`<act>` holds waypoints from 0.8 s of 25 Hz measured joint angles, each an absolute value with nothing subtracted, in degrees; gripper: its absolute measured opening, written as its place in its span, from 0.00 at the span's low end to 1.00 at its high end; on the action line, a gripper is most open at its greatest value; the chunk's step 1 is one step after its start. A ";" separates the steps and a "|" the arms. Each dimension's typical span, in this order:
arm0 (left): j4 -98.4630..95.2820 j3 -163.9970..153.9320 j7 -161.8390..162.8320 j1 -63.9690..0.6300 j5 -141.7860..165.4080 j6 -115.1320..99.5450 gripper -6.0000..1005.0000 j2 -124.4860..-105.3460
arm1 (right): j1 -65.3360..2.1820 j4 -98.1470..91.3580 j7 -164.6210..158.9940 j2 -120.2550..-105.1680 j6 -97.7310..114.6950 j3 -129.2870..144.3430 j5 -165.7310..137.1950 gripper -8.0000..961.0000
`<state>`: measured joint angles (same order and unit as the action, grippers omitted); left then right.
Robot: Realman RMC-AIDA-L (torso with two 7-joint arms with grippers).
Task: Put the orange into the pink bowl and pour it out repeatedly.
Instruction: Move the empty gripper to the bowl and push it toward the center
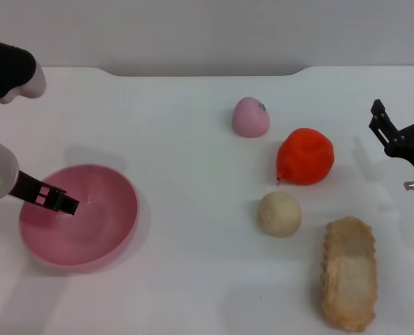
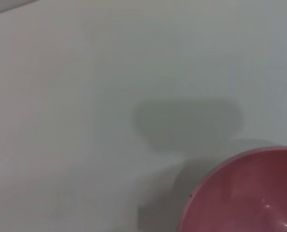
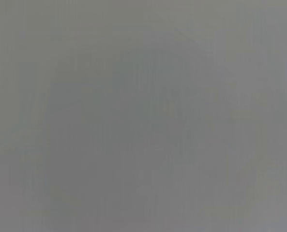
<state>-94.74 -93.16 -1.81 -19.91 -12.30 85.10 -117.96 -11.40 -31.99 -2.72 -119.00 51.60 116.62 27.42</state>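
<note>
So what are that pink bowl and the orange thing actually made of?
The pink bowl looks like smooth, glossy plastic: light glints off its inner wall. The orange seems a toy, probably soft foam or rubber, judging by its matte, slightly lumpy skin and pinched nub, though the look alone cannot settle that.

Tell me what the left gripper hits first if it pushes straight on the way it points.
Probably the pink bowl: the left gripper hangs over its hollow, pointing mostly down toward its floor, though its height above is unclear.
</note>
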 joint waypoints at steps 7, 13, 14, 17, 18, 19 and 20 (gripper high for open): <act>-91.11 -93.15 -1.86 -20.69 -12.28 83.45 0.81 -117.95 | -11.34 -31.99 -2.72 -119.00 51.62 116.62 27.42 0.79; -89.30 -93.11 -1.77 -21.32 -12.44 81.22 0.81 -117.97 | -11.35 -32.00 -2.72 -119.00 51.62 116.62 27.42 0.80; -89.19 -93.11 -1.77 -21.42 -12.56 80.97 0.81 -117.99 | -11.37 -31.99 -2.72 -119.00 51.62 116.62 27.42 0.80; -88.30 -93.14 -1.78 -21.86 -12.84 80.34 0.81 -118.01 | -11.35 -31.99 -2.72 -119.01 51.62 116.57 27.42 0.80; -88.01 -93.14 -1.77 -21.97 -12.86 80.18 0.81 -118.01 | -11.33 -32.00 -2.72 -119.00 51.62 116.55 27.42 0.80; -87.53 -93.15 -1.74 -22.11 -12.89 80.01 0.81 -118.02 | -11.32 -31.99 -2.72 -119.00 51.62 116.52 27.42 0.80; -87.21 -93.15 -1.71 -22.21 -12.89 79.85 0.81 -118.03 | -11.32 -31.99 -2.72 -119.00 51.62 116.45 27.42 0.80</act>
<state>-87.21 -93.15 -1.71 -22.21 -12.89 79.85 -118.03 -11.32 -31.99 -2.72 -119.00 51.62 116.45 27.42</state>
